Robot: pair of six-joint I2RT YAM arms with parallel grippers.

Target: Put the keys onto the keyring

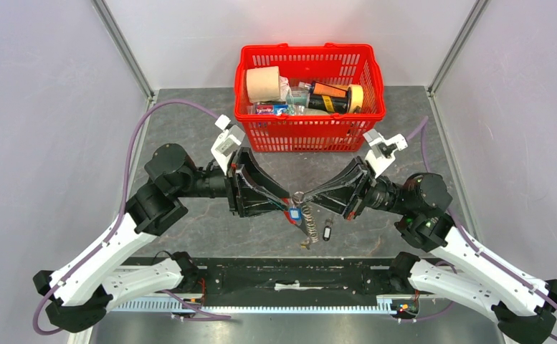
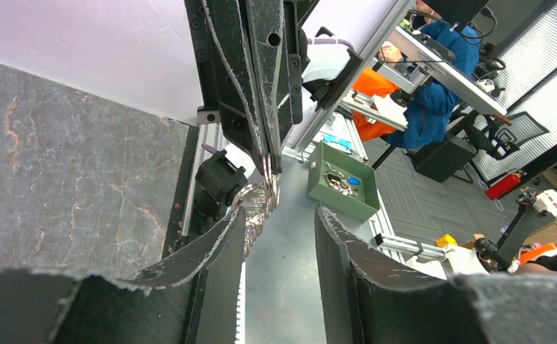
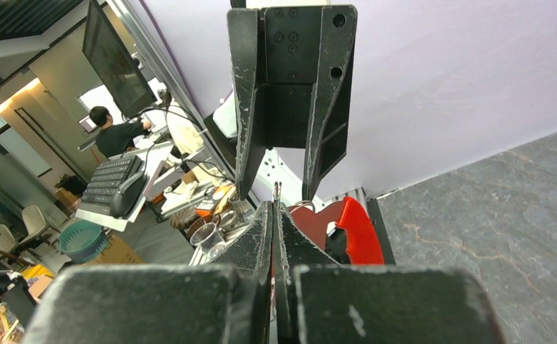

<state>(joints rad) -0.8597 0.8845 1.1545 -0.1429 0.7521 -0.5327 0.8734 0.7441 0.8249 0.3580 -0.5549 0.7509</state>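
Centrally, the keyring [image 1: 308,231] is being pinched above the table [image 1: 189,233] by the clenched right gripper [image 1: 306,195], while the left gripper [image 1: 288,203], jaws apart, is being held beside it, near the blue key [image 1: 294,213].

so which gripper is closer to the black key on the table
Right gripper: it hangs just beyond the black key; the left gripper is farther off, across the keyring's coiled cord.

Your dark grey desk [image 1: 203,229] has a matt, stone-like surface. The red lattice basket [image 1: 310,136] is glossy plastic. The silvery coiled cord of the keyring [image 1: 309,231] looks like shiny metal. The black fingers [image 3: 257,242] of your right tool [image 3: 273,206] are matt and scuffed.
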